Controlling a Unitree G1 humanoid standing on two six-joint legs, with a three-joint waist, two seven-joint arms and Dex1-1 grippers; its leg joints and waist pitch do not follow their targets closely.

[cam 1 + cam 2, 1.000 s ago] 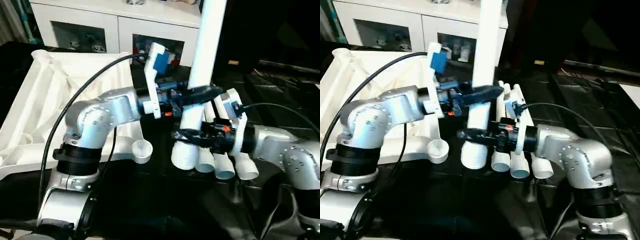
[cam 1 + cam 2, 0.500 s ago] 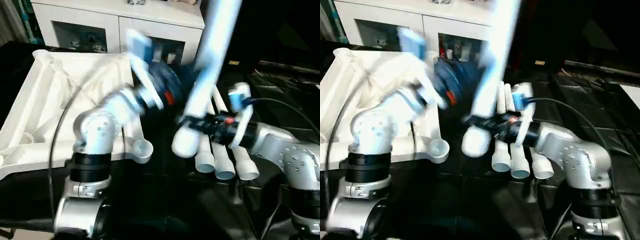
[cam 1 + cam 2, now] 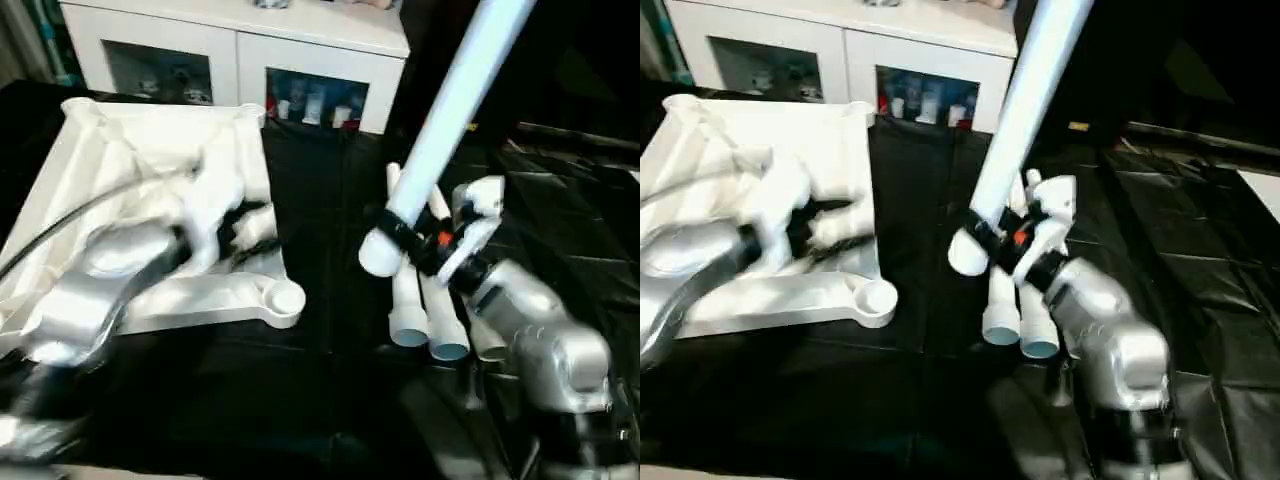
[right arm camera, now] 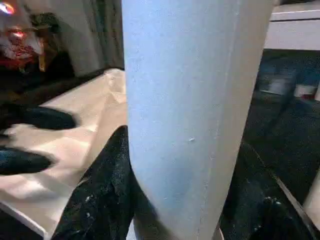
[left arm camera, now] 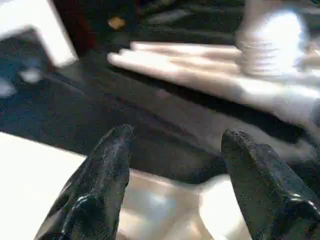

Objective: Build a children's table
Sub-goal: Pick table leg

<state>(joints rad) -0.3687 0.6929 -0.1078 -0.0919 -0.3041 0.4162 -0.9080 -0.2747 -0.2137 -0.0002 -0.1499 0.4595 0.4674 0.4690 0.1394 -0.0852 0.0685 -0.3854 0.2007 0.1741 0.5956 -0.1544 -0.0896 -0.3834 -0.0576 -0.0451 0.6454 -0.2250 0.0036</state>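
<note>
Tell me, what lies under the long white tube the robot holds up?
Three more white tube legs lie side by side on the black table cover; the right gripper hides their middles.

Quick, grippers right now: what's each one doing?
Left gripper: open, holding nothing, over the table top.
Right gripper: shut on a white leg.

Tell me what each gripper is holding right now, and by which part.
The right gripper clamps a long white tapered plastic tube leg near its wide lower end. The left gripper is open and holds nothing, above the white plastic tabletop.
</note>
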